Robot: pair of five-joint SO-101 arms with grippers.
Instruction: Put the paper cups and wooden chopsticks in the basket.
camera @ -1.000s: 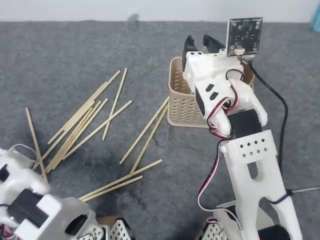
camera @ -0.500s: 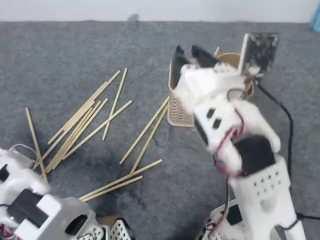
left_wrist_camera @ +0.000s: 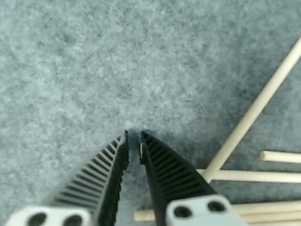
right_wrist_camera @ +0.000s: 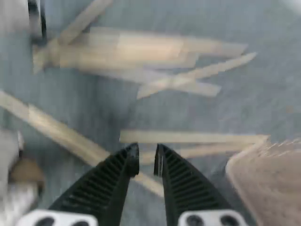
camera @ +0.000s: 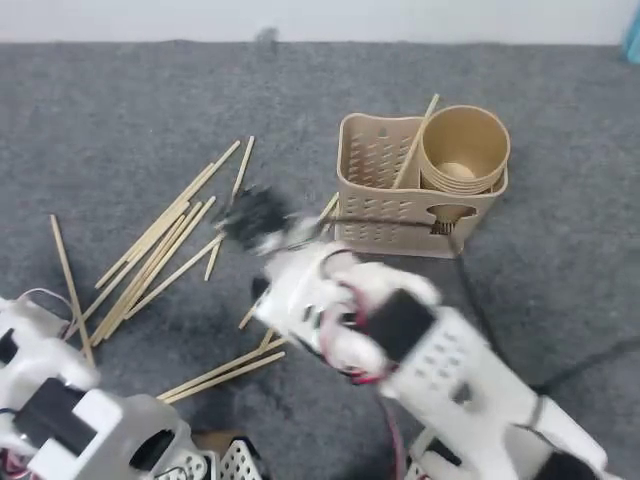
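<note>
A beige basket (camera: 380,205) stands on the grey carpet with stacked paper cups (camera: 462,150) in its right compartment and one chopstick (camera: 414,143) leaning beside them. Many wooden chopsticks (camera: 160,250) lie scattered to its left. My right gripper (camera: 252,216) hangs blurred over the chopsticks near the basket's left corner. In the right wrist view the right gripper (right_wrist_camera: 146,151) is slightly open and empty above blurred chopsticks (right_wrist_camera: 188,137). My left gripper (left_wrist_camera: 133,136) is shut on nothing just above bare carpet, with chopsticks (left_wrist_camera: 256,108) beside it. The left arm (camera: 60,400) sits at the front left.
Two chopsticks (camera: 240,365) lie at the front, between the two arm bases. A basket corner (right_wrist_camera: 270,165) is close to the right gripper. A black cable (camera: 470,290) hangs from the right arm in front of the basket.
The right arm swung from above the basket to the left and down over the chopsticks, uncovering the basket and cups. The left arm stayed still.
</note>
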